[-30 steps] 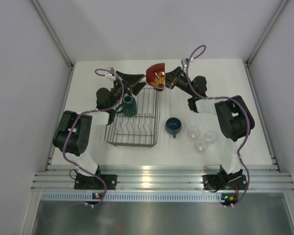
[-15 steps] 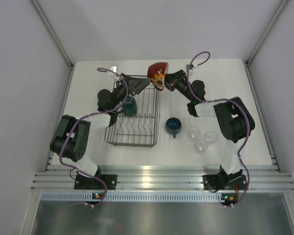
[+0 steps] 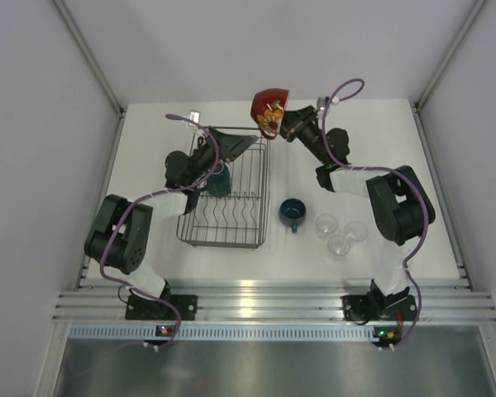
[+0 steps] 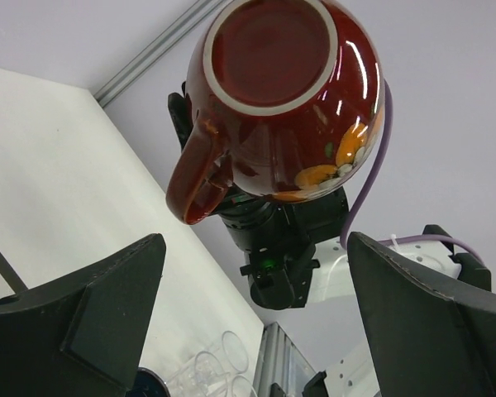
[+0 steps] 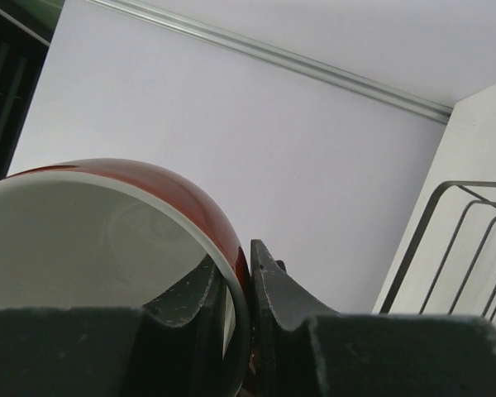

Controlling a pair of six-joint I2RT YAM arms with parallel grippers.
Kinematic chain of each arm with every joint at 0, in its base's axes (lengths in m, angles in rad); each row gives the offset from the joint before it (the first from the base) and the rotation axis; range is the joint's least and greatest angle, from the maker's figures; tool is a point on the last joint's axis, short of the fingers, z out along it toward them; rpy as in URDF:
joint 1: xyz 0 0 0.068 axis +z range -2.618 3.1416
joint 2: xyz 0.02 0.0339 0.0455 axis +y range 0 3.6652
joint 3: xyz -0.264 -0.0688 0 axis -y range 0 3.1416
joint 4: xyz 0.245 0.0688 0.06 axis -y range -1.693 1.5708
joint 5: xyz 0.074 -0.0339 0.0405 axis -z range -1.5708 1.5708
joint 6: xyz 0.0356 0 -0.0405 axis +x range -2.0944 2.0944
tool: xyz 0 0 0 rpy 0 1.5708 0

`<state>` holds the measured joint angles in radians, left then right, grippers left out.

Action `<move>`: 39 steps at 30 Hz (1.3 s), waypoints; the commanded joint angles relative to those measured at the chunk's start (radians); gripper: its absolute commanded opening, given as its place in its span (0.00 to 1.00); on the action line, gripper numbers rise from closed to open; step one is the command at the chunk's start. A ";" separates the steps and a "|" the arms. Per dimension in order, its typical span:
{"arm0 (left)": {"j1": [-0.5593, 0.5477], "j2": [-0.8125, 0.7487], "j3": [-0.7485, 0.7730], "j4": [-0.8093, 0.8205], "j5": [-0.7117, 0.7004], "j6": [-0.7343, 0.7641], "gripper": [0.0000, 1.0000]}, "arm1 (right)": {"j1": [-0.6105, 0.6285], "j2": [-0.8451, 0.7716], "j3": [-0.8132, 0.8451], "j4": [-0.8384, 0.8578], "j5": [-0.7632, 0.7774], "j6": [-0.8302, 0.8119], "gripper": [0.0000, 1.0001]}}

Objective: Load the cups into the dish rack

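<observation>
My right gripper (image 3: 282, 124) is shut on the rim of the big red patterned cup (image 3: 269, 111), held in the air above the far right corner of the dish rack (image 3: 223, 243). In the right wrist view one finger is inside the red cup (image 5: 91, 240) and one outside, right gripper (image 5: 236, 263). The left gripper (image 3: 234, 144) hangs open over the rack's far end, facing the cup's base (image 4: 285, 91) from below with nothing between its fingers, left gripper (image 4: 256, 306). A teal mug (image 3: 217, 179) sits in the rack.
A small dark-blue cup (image 3: 292, 212) stands on the table right of the rack. Three tiny clear glasses (image 3: 340, 232) cluster further right, near the right arm's base. The rack's upright prongs (image 3: 225, 217) line its near half.
The right gripper has carried the red cup upward and a little farther back. The left gripper has swung slightly right beneath it and stayed open.
</observation>
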<state>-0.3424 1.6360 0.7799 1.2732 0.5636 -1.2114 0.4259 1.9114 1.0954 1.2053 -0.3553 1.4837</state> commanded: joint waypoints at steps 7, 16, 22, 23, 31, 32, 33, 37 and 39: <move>-0.004 0.054 0.133 0.428 0.027 0.079 0.96 | 0.039 -0.112 0.069 0.507 0.039 0.124 0.00; -0.004 0.097 0.205 0.426 0.053 0.073 0.89 | 0.068 -0.138 0.075 0.507 0.076 0.168 0.00; -0.006 0.108 0.219 0.426 0.055 0.062 0.72 | 0.096 -0.111 0.115 0.507 0.096 0.207 0.00; -0.006 0.110 0.220 0.426 0.056 0.061 0.69 | 0.102 -0.104 0.119 0.507 0.098 0.210 0.00; -0.006 0.085 0.210 0.426 0.012 0.078 0.51 | 0.129 -0.064 0.129 0.507 0.101 0.224 0.00; -0.004 0.084 0.209 0.428 0.010 0.079 0.48 | 0.131 -0.064 0.129 0.507 0.098 0.224 0.00; -0.003 0.085 0.213 0.426 0.012 0.075 0.44 | 0.132 -0.064 0.127 0.507 0.095 0.227 0.00; -0.004 0.088 0.228 0.428 0.004 0.053 0.24 | 0.131 -0.058 0.101 0.507 0.092 0.239 0.00; -0.003 0.076 0.222 0.428 -0.004 0.058 0.15 | 0.131 -0.052 0.087 0.507 0.088 0.243 0.00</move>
<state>-0.3470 1.7428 0.9691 1.3190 0.6056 -1.1347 0.5220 1.8771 1.1599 1.1999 -0.2260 1.6848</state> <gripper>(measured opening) 0.221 0.144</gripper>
